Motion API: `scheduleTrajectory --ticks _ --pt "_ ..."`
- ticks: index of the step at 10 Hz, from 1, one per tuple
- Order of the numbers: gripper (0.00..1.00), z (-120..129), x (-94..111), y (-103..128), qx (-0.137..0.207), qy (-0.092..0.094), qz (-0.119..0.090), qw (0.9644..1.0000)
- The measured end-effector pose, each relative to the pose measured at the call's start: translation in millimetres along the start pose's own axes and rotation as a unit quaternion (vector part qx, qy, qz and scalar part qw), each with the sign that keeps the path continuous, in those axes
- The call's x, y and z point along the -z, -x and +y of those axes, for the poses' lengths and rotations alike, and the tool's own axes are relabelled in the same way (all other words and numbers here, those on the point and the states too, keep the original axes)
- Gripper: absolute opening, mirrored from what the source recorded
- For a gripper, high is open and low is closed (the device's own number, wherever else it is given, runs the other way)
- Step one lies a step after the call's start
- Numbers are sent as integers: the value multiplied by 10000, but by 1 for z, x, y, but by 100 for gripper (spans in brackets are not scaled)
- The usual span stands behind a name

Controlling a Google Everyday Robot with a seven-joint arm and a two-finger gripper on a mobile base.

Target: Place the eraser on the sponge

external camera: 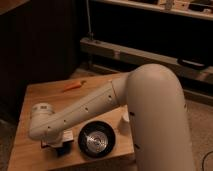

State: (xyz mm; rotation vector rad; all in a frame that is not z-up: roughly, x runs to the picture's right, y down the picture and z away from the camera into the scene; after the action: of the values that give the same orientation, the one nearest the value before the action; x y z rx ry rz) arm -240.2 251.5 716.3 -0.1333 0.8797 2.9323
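My arm reaches from the right across the wooden table (35,95), and its white wrist (42,119) hangs over the table's front left. The gripper (60,145) points down there, just left of the black bowl (97,139). A dark pad lies directly under it, mostly covered by the gripper. A small pale bit at the gripper's left edge may be the eraser (48,144); I cannot tell whether it is held or resting.
A thin orange stick (74,86) lies at the table's back. A white cup (125,120) stands right of the bowl, half hidden by my arm. Dark shelving and a rail fill the background. The table's front edge is close to the gripper.
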Motion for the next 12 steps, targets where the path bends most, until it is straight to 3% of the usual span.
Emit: scheduleTrajectory --ticks 4,6,9,12 --pt "61 1 -11 -3 89 -193 69 9998" --pt "78 1 -17 -10 174 -304 98 9993" --pt "80 2 -22 -13 310 -484 91 9983" --pt "80 2 -23 -14 319 -497 89 9982"
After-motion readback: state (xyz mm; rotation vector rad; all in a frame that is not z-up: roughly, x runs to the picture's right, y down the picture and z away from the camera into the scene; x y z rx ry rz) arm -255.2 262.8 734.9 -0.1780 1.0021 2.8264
